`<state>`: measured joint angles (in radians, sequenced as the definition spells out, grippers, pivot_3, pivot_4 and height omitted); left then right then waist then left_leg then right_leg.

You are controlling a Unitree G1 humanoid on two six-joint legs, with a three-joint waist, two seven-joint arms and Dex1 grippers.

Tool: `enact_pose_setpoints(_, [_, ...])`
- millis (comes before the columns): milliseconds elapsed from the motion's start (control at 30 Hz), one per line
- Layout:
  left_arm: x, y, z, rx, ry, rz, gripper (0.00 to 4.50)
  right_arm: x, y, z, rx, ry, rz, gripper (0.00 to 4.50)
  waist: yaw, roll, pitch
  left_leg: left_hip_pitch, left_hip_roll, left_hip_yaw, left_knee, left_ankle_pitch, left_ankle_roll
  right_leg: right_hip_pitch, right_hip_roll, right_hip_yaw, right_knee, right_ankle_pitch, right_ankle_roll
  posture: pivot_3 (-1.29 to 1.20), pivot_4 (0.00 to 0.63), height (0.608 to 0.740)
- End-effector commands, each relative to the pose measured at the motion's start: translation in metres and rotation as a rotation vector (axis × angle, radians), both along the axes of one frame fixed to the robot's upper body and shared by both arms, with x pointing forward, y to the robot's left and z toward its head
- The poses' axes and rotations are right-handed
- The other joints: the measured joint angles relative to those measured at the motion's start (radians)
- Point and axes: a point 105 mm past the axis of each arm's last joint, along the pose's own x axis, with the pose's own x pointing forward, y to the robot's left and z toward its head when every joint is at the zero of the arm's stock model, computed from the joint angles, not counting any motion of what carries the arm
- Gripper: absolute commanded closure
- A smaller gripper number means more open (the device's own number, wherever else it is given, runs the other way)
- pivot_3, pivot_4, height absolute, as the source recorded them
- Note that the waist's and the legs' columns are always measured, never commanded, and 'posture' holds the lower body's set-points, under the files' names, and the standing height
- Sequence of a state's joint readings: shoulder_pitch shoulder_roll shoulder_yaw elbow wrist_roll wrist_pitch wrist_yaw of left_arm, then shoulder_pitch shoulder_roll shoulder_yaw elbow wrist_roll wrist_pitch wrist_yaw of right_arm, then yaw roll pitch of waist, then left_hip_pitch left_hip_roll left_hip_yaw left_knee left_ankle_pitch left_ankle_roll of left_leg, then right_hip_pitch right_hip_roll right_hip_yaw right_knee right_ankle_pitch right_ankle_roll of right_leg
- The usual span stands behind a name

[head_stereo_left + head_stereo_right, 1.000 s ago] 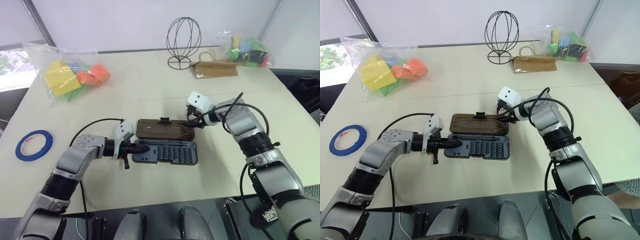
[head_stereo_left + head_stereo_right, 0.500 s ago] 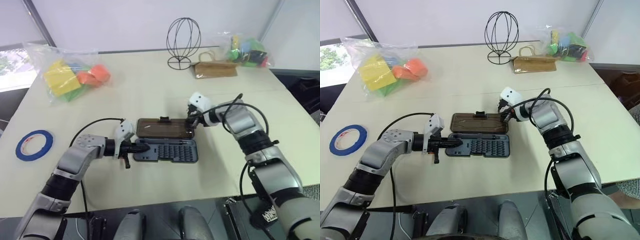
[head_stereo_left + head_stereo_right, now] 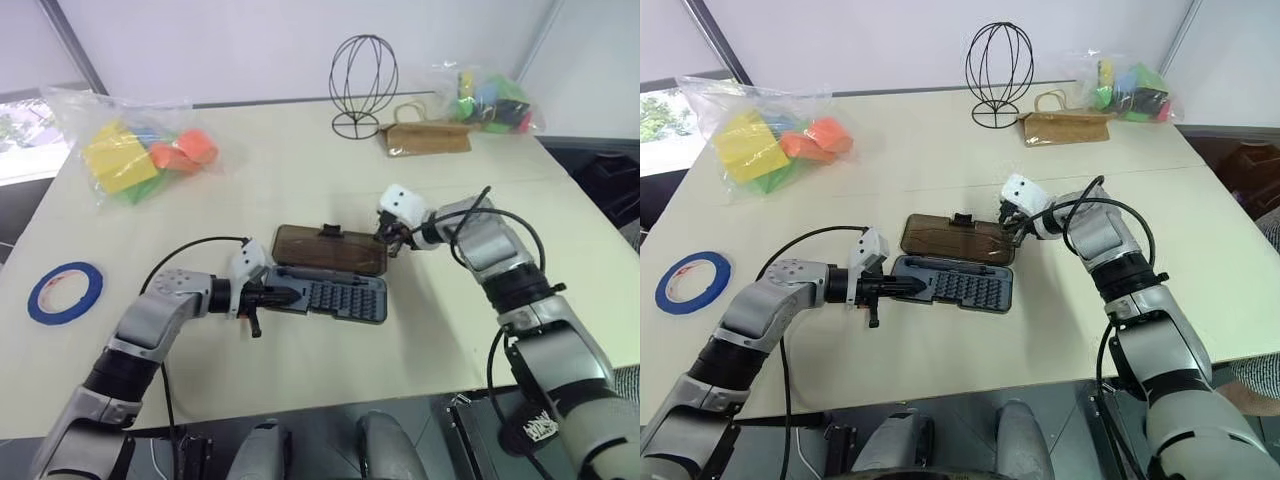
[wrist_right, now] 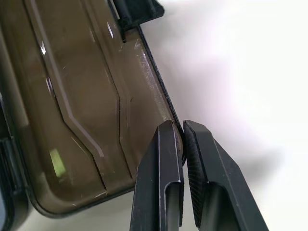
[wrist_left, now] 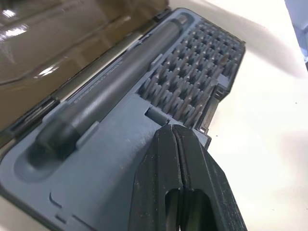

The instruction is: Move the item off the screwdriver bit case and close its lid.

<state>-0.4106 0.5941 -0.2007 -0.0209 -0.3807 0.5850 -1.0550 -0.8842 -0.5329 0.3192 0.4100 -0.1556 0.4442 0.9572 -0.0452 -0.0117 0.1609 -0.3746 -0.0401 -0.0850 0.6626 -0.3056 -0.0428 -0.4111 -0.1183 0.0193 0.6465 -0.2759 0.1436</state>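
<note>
The screwdriver bit case (image 3: 345, 298) lies open at the table's middle, with rows of bits and a dark driver handle (image 5: 115, 91) inside. Its smoky-brown lid (image 3: 325, 248) is folded back behind it, the right end raised a little. My right gripper (image 4: 182, 132) is shut on the lid's right rim (image 3: 386, 250). My left gripper (image 5: 172, 130) is shut with nothing in it. Its tips rest on the case's left end (image 3: 290, 296). The item, a blue ring of tape (image 3: 65, 292), lies flat on the table far to the left, apart from the case.
A plastic bag of coloured blocks (image 3: 135, 150) sits at the back left. A black wire stand (image 3: 362, 85), a brown paper bag (image 3: 430, 138) and a second bag of coloured pieces (image 3: 488, 97) stand at the back right. The table's front edge is well below the case.
My right gripper has gone from open to shut on the lid's right rim. The lid's right end has come up a little. The left arm has kept still.
</note>
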Motion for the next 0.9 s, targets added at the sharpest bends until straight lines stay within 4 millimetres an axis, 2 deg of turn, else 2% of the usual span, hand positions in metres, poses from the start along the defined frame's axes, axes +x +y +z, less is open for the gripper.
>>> enact_pose_setpoints(33, [0.001,0.001,0.003,0.003,-0.012,0.009,4.50,-0.003,0.020,0.026,-0.017,-0.168,0.122,4.45,0.000,0.000,0.000,0.000,0.000,0.000,0.000,0.000,0.000,0.000,0.000,0.000,0.000,0.000,0.000,0.00,0.150,0.740])
enact_pose_setpoints(300, [0.004,0.000,0.005,-0.003,-0.018,0.015,4.50,-0.011,0.032,0.032,-0.023,-0.280,0.219,4.45,0.001,0.000,0.000,0.000,0.000,0.000,0.000,0.002,-0.003,0.000,0.000,0.000,0.000,0.000,0.000,0.00,0.150,0.740])
enact_pose_setpoints(567, [0.008,0.000,0.010,-0.025,-0.025,0.034,4.50,-0.011,0.033,0.028,-0.039,-0.308,0.232,4.45,0.001,0.000,0.000,0.000,0.000,0.000,0.000,0.002,-0.003,0.000,0.000,0.000,0.000,0.000,0.000,0.00,0.150,0.740])
enact_pose_setpoints(767, [0.015,0.000,0.023,-0.091,-0.023,0.080,4.50,-0.012,0.033,0.025,-0.057,-0.315,0.250,4.45,0.002,0.000,0.000,0.000,0.000,0.000,-0.001,0.002,-0.003,0.000,0.000,0.000,0.000,0.000,0.000,0.00,0.150,0.740])
enact_pose_setpoints(900, [0.026,0.003,0.050,-0.243,-0.001,0.142,4.50,-0.013,0.033,0.024,-0.058,-0.317,0.252,4.45,0.002,0.000,0.000,-0.001,0.000,0.000,0.000,0.002,-0.003,0.000,0.000,0.000,0.000,0.000,0.000,0.00,0.150,0.740])
